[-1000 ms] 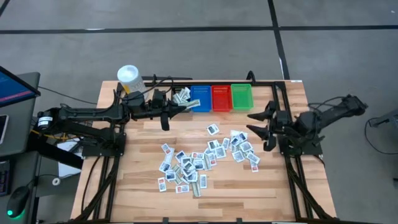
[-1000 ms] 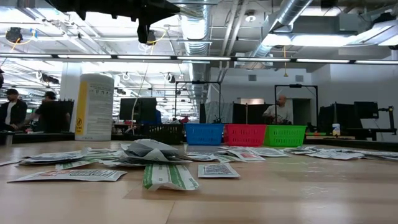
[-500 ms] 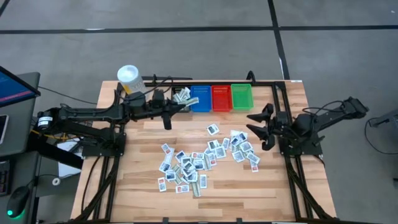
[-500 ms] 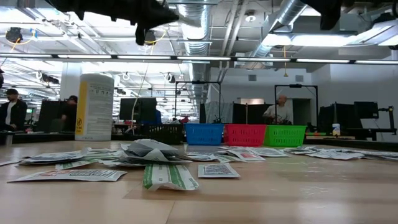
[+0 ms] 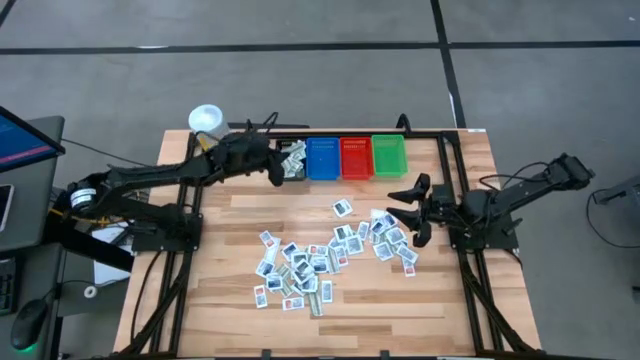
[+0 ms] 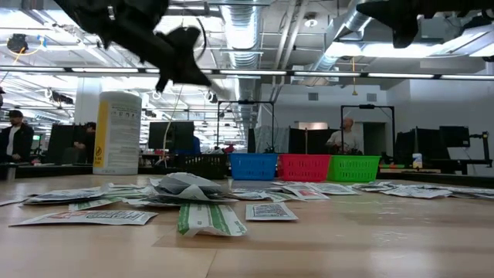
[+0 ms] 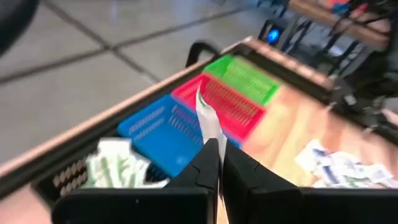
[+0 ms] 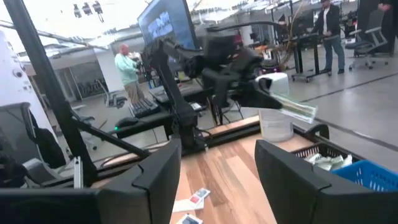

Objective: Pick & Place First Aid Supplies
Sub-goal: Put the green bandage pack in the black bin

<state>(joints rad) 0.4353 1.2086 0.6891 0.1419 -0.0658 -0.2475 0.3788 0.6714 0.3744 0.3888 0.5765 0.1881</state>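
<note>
Above the black bin (image 5: 291, 160), the left gripper (image 7: 214, 163) pinched a packet (image 7: 208, 119) tight so it could drop in, while the right gripper (image 5: 408, 212) waited open over the packets on the table (image 5: 450, 290).

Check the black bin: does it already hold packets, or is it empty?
Not empty. The black bin holds several green-and-white packets, visible from the high and left wrist views.

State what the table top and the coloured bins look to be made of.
Table top: likely wood, butcher-block style; visible plank strips and grain, pale with a matte-to-satin finish.
Blue bin, red bin, green bin: probably moulded plastic; saturated uniform colours and slotted, mesh-like walls.
</note>
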